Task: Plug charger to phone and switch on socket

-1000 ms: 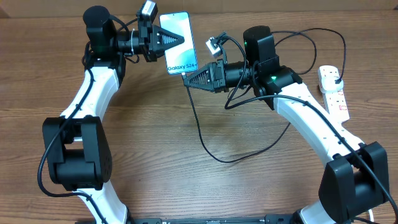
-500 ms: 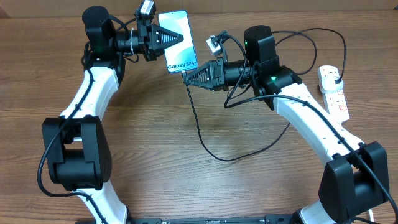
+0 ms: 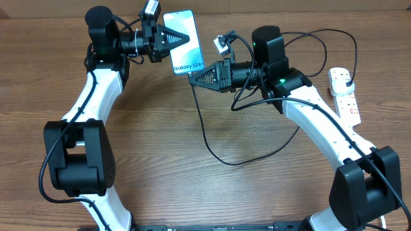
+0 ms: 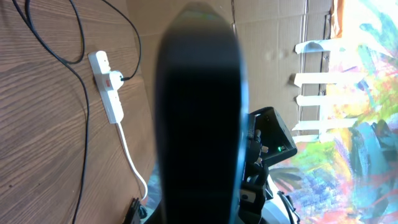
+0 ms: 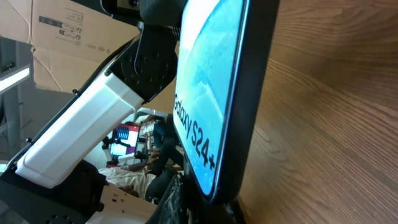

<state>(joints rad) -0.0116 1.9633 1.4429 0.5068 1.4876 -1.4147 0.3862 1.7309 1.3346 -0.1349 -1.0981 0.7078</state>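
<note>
**A:** Overhead first. Where is everything?

**B:** Upper middle of the frame. The left gripper (image 3: pixel 185 40) is clamped on the phone (image 3: pixel 187 59), which is held up off the bench (image 3: pixel 160 160). The right gripper (image 3: pixel 194 79) looks pinched together on the tip of the charger (image 3: pixel 231 165), right at the phone's lower edge. The socket (image 3: pixel 345 96) lies at the far right with the charger's other end in it.

**A:** Is the tip seated?

**B:** I can't tell. I'd push straight along the phone's length, with the left arm bracing and no sideways twist, and keep slack in the cable.

**A:** Left wrist view?

**B:** The phone (image 4: pixel 199 112) fills the middle, dark side to the camera. The socket (image 4: pixel 107 87) sits upper left, with red marks on its switches.

**A:** Right wrist view?

**B:** The phone (image 5: pixel 208 93) shows its lit screen, which reads "Galaxy S24+". Its port end is at the bottom of the frame, and the connector is hidden there. A cardboard box (image 5: pixel 68 31) at upper left has a label too small to read.
</note>
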